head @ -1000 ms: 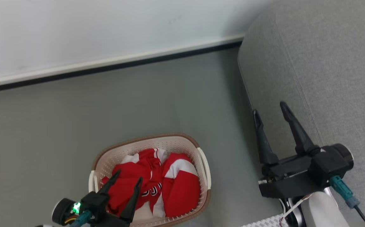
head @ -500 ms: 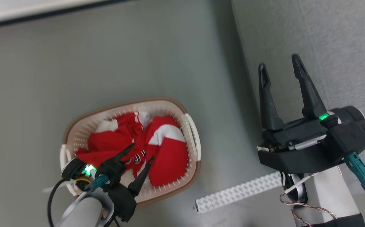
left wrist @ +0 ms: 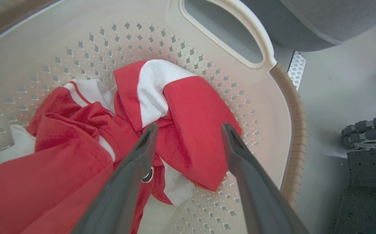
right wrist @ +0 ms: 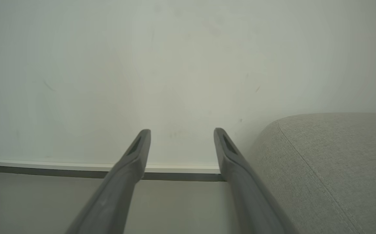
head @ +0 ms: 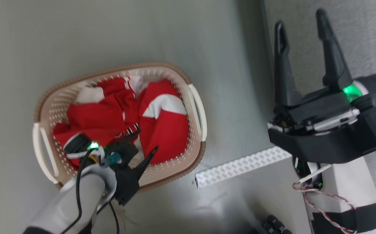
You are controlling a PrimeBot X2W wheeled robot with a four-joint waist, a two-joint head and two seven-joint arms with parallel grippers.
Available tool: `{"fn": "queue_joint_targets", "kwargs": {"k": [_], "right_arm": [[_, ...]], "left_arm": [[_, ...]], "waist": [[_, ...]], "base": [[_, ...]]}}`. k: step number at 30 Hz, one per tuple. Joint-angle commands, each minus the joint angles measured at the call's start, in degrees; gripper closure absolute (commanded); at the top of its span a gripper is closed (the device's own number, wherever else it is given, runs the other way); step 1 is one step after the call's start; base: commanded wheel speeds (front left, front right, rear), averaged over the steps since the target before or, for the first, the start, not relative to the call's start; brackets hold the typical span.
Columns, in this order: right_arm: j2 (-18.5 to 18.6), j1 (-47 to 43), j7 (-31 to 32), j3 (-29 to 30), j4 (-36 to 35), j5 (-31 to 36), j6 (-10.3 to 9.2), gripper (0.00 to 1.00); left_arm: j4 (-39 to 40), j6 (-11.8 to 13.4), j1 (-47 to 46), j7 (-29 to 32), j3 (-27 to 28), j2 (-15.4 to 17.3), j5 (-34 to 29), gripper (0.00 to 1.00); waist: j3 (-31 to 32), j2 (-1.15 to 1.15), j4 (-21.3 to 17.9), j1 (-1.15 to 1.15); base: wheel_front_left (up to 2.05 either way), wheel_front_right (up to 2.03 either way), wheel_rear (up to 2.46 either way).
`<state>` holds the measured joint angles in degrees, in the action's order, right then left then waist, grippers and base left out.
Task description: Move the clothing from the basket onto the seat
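My left gripper [left wrist: 189, 125] hangs spread wide and empty over the clothing [head: 94, 113], which lies heaped in the basket [head: 110, 69] on the floor [head: 142, 32]. The right gripper [head: 300, 18] is spread too, holding nothing, beside the seat [right wrist: 337, 156]. My worry: the red pieces look tangled, so a shallow pinch may slip off, or drag two out and drop one. Go too deep and a fingertip [left wrist: 145, 143] could snag the perforated wall and tip the basket.
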<state>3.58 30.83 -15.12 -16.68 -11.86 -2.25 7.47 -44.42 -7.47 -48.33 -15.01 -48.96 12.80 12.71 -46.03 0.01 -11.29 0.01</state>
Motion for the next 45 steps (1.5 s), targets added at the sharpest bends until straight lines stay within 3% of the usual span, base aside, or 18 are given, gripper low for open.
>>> {"fn": "queue_joint_targets", "kwargs": {"k": [1,13,29,30,31,45], "right_arm": [[-0.22,1.06,0.00,-0.09,-0.31,-0.21,0.04,0.00],[-0.73,1.54,-0.01,-0.34,-2.99,-1.02,0.04,0.00],[-0.73,1.61,0.00,0.07,-3.94,-4.01,0.04,0.00],[-0.74,1.59,0.00,0.10,-3.87,-4.10,0.04,0.00],[-0.74,1.63,0.00,0.20,-3.80,-4.23,0.04,0.00],[-0.72,0.05,0.00,1.97,-1.65,-4.00,0.04,0.00]], "left_arm": [[-0.70,-0.02,-1.34,-0.28,-1.03,0.67,1.08,0.00],[-5.60,-0.03,-9.11,-0.28,-7.78,0.83,3.91,0.00],[-12.79,-0.03,-14.51,-0.28,-14.37,-0.62,8.07,0.00],[-12.27,-0.03,-14.54,-0.28,-14.58,-0.53,8.26,0.73],[-12.20,-0.03,-14.17,-0.28,-14.89,-0.48,8.87,1.00],[-4.91,-0.02,-10.34,-0.28,-11.04,0.99,14.83,1.00]], "waist": [[-4.30,-0.01,-0.50,-0.01],[-10.39,-0.01,-2.45,-0.01],[-12.41,-0.01,-4.88,-0.01],[-12.40,-0.01,-4.90,-0.01],[-12.33,-0.01,-4.92,-0.01],[-6.46,-0.01,-2.49,-0.01]], "base": [[0.00,0.00,0.00],[0.00,0.00,0.00],[0.00,0.00,0.00],[0.00,0.00,0.00],[0.00,0.00,0.00],[0.00,0.00,0.00]]}}
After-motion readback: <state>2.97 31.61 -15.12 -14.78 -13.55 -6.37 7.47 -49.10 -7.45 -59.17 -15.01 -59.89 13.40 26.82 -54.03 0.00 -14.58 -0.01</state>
